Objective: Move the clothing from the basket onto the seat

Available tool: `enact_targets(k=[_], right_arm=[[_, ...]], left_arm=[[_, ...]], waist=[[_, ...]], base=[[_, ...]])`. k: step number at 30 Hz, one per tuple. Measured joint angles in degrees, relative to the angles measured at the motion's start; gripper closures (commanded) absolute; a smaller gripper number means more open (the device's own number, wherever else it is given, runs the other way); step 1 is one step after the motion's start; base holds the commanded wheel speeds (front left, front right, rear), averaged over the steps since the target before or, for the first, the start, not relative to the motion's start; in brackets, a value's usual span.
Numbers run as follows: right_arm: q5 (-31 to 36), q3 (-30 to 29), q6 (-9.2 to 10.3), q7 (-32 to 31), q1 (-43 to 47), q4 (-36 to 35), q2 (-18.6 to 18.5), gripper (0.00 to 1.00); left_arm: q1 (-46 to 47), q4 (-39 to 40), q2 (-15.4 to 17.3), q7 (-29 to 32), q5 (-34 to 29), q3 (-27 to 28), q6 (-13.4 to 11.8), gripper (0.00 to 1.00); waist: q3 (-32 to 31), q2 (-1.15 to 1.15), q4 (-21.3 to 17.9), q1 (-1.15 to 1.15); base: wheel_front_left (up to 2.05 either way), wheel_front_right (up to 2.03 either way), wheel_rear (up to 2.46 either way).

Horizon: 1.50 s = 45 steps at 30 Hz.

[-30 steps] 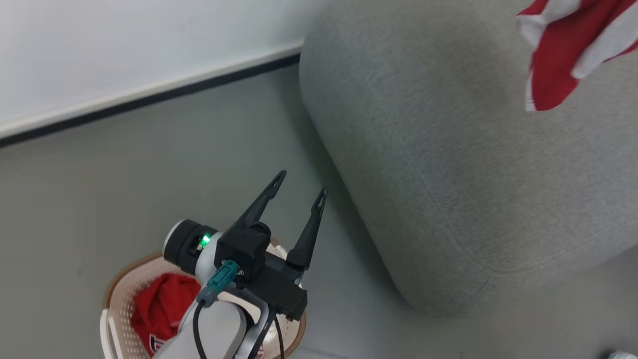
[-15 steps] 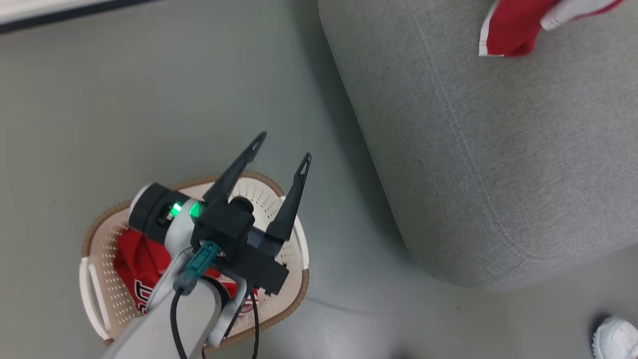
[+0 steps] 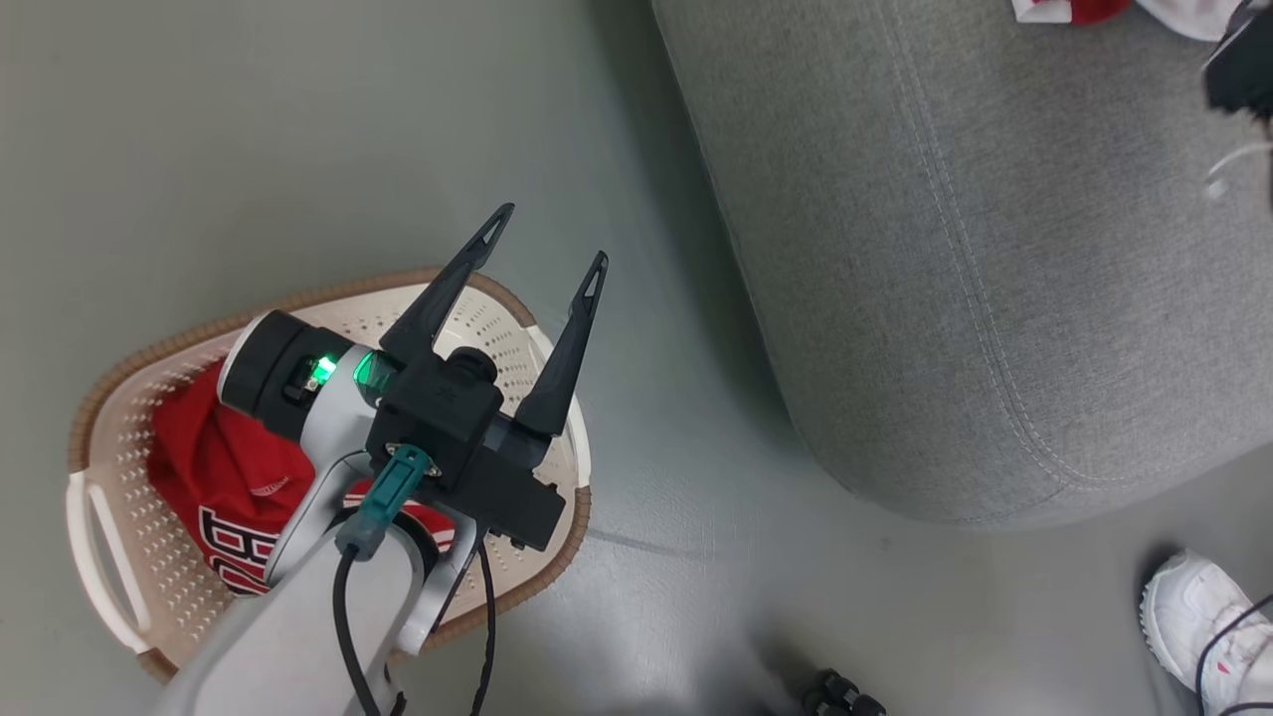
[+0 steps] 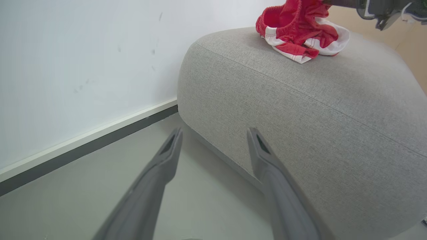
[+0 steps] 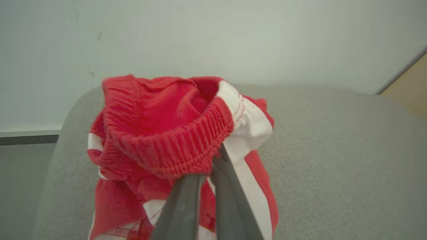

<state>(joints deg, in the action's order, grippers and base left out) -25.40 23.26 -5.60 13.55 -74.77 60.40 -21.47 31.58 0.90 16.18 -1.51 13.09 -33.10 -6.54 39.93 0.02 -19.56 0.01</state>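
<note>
Now one red garment (image 5: 173,133) rests on the seat (image 4: 300,116), right gripper (image 5: 209,166) still pinching its waistband; the head view has dipped to the basket (image 3: 99,557), where the second garment (image 3: 214,467), likely next, lies beneath the wide-open left gripper (image 3: 550,235).

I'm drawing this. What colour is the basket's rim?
Brown; the basket's rim shows best in head view.

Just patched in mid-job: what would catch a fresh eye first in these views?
First comes the red-and-white garment, bunched on top of the grey sofa with the right gripper shut on it. Next, the left gripper hangs open above the basket on the floor beside the sofa. A second red garment with white lettering lies in the basket.
</note>
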Motion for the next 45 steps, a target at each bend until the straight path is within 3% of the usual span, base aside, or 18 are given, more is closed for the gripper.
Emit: enact_targets(k=[3,5,6,16,27,39,45], right_arm=[[-0.32,0.25,-0.18,0.2,0.67,1.33,1.02,1.0],[-0.24,1.02,-0.47,0.66,0.91,1.79,1.91,0.23],[-0.09,1.27,-0.47,0.67,1.02,1.87,2.15,0.0],[1.32,3.55,-1.02,0.99,5.86,1.59,3.19,0.0],[2.27,3.49,-1.3,0.99,13.64,-4.55,3.72,0.0],[2.76,2.63,-0.69,0.99,23.56,-11.76,5.32,0.0],[2.78,2.5,1.0,0.99,30.26,-15.34,7.16,0.0]], left_arm=[[0.07,0.0,0.05,0.24,-0.15,0.08,-0.01,0.0],[0.22,-0.19,0.05,0.24,-0.15,0.37,-0.01,0.0],[0.23,-0.24,0.05,0.24,-0.15,0.52,-0.01,0.0],[-0.48,-3.25,-0.99,-1.88,0.47,1.16,-0.08,0.0],[-3.36,-7.88,-4.06,-6.79,3.18,3.5,-0.16,0.0],[-10.23,-13.21,-4.6,-11.28,6.8,11.38,-0.53,0.0],[-15.83,-15.69,-4.39,-11.89,8.2,15.47,-0.55,0.0]], waist=[[0.82,-0.01,-0.34,0.0],[0.97,0.0,-0.56,0.0],[0.86,-0.01,-0.59,0.0],[-2.11,-0.01,-0.95,-0.01],[-9.46,-0.02,-0.3,-0.02],[-18.64,-0.03,4.2,-0.02],[-23.52,-0.03,6.98,-0.02]], base=[[0.0,0.0,0.0],[0.0,0.0,0.0],[0.0,0.0,0.0],[0.0,0.0,0.0],[0.0,0.0,0.0],[0.0,0.0,0.0],[0.0,0.0,0.0]])
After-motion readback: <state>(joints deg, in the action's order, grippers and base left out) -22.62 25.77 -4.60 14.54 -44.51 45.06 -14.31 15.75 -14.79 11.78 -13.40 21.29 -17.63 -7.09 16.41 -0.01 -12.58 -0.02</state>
